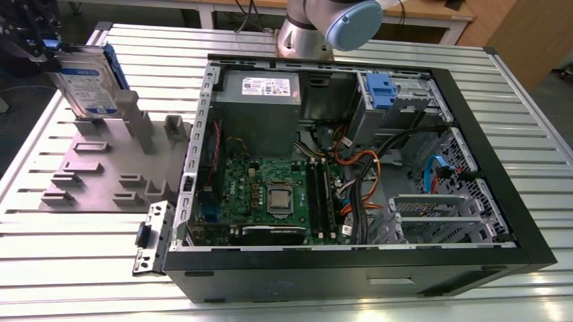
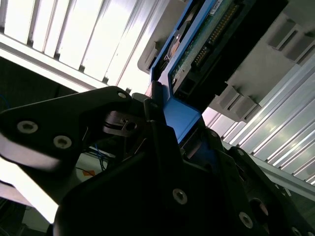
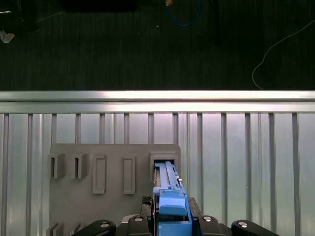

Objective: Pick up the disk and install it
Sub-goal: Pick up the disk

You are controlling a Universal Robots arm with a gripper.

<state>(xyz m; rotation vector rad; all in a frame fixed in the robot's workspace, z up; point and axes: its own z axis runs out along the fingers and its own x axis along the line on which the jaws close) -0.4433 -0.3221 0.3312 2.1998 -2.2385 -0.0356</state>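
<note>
The disk point(image 1: 90, 84), a silver-grey drive with a white-and-blue label in a blue carrier, stands upright on edge at the exterior view's far left. Its lower edge sits at a slot of the grey holder plate point(image 1: 107, 168); I cannot tell whether it has left the slot. My gripper point(image 1: 47, 55) is shut on the disk's upper end from above. In the first wrist view the blue carrier point(image 3: 170, 196) runs from the gripper point(image 3: 170, 219) down to the slot point(image 3: 165, 164). In the second wrist view the black fingers point(image 2: 152, 113) clamp the carrier's blue edge point(image 2: 179, 115).
An open black computer case point(image 1: 465, 134) lies on the slatted aluminium table point(image 1: 54, 255). Inside it are a grey power-supply box point(image 1: 259, 90), the green board point(image 1: 268, 194), cables and a drive bay with a blue clip point(image 1: 380, 90). The arm's base point(image 1: 313, 30) stands behind the case.
</note>
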